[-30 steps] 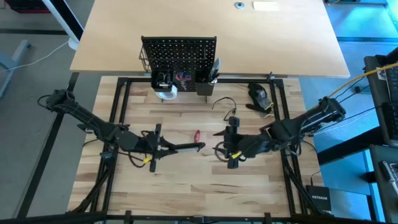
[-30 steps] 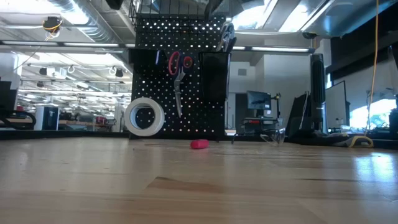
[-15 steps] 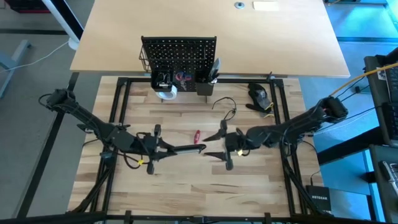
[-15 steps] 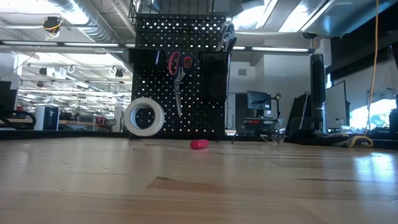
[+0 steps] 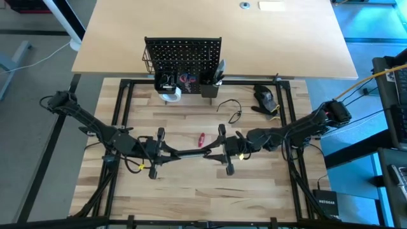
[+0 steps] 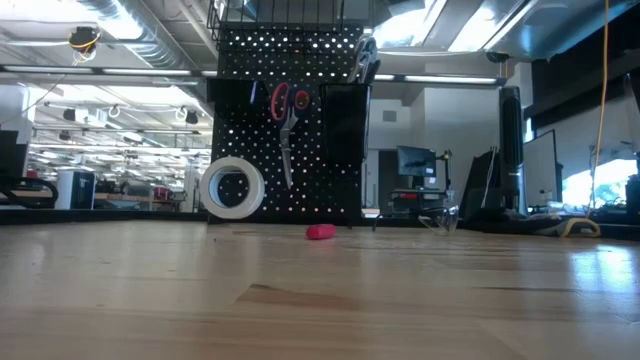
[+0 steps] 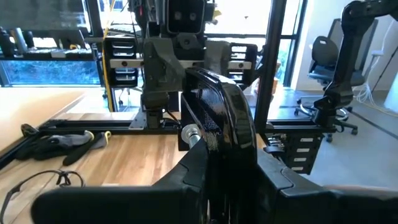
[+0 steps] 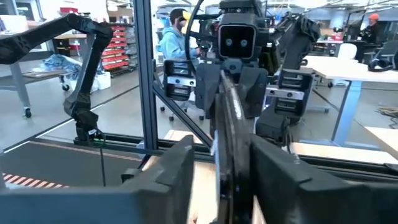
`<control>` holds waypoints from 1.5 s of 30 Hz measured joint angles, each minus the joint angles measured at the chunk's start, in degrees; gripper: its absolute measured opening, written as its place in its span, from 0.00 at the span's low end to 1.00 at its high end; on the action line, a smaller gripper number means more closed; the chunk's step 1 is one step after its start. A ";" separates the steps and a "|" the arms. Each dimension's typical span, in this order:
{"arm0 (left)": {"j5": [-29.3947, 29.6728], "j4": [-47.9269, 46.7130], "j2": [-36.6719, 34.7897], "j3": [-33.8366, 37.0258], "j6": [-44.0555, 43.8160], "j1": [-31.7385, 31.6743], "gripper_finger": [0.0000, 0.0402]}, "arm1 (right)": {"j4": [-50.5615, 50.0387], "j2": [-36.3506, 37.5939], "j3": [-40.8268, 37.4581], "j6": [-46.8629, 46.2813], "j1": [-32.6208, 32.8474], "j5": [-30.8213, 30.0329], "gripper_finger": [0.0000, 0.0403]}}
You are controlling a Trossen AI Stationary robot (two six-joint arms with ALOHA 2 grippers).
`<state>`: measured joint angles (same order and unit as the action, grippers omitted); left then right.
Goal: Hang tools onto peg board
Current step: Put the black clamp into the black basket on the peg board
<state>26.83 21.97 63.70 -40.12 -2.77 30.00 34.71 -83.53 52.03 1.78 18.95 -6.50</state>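
The long dark tool (image 5: 191, 152) is off the counter (image 5: 191, 197), level in the air over the middle of it, stretched between the two arms. The left gripper (image 5: 170, 151) has its jaws closed narrow on one end of the tool, and in the left wrist view the dark bar (image 7: 217, 118) runs straight out from between them. The right gripper (image 5: 217, 152) meets it from the other side with its jaws set either side of the free end; in the right wrist view the bar (image 8: 229, 124) stands edge-on between the two fingers, but I cannot tell whether they are actually pinching it. Just beyond the tool, toward the board, a small red piece (image 5: 201, 138) lies on the wood. Farther back the peg board (image 5: 183, 51) stands upright at the far edge of the counter. The red-handled scissors (image 6: 288, 120) hang on its face, the white tape roll (image 6: 231, 187) sits at its lower left as the low view shows it, and dark handles (image 6: 366, 55) poke up from a black cup at its upper right. Off to the right of the board sit a pair of thin dark-framed glasses (image 5: 232, 111) and a black and grey work glove with yellow trim (image 5: 266, 98).
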 joint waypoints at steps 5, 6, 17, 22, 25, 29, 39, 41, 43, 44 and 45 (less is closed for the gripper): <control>0.20 0.13 0.00 0.00 0.83 0.00 0.13 | -1.33 0.00 0.02 -0.09 -1.15 -0.29 0.14; 0.27 0.11 0.00 0.00 1.02 0.00 0.13 | -1.21 0.00 0.02 -0.18 -1.17 -0.29 0.10; 2.12 -0.14 -0.70 -0.11 -0.98 -1.12 0.36 | -7.09 -0.18 3.42 1.74 -1.49 -1.60 0.08; 2.12 -12.00 -6.40 -0.17 -3.45 -1.61 0.47 | -17.04 -0.25 10.80 4.82 -1.39 -4.25 0.08; 2.14 -21.82 -10.66 -0.17 -8.84 -1.26 0.49 | -24.02 0.02 16.82 7.71 -2.04 -5.89 0.08; 6.35 -31.90 -14.29 1.09 -15.33 0.54 0.50 | -31.81 0.07 24.61 10.66 -4.16 -6.02 0.08; 12.40 -20.51 -12.82 15.95 -25.30 3.28 0.49 | -34.87 0.13 40.51 15.23 -18.55 -2.59 0.08; 12.41 -17.37 -11.66 17.70 -26.47 3.23 0.49 | -34.78 0.13 42.76 15.15 -22.39 0.99 0.08; 12.44 -15.55 -10.51 18.78 -28.26 3.23 0.49 | -34.72 0.19 44.35 15.09 -25.86 3.28 0.08; 12.44 -15.02 -10.01 19.11 -29.11 3.23 0.49 | -34.70 0.20 44.91 15.06 -27.47 4.00 0.08; 12.43 -15.03 -9.42 19.17 -30.12 3.23 0.49 | -34.58 0.20 45.28 15.04 -29.03 4.56 0.08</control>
<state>39.25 6.94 54.28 -20.95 -32.89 33.23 0.13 -83.33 97.31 16.83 -10.09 -1.94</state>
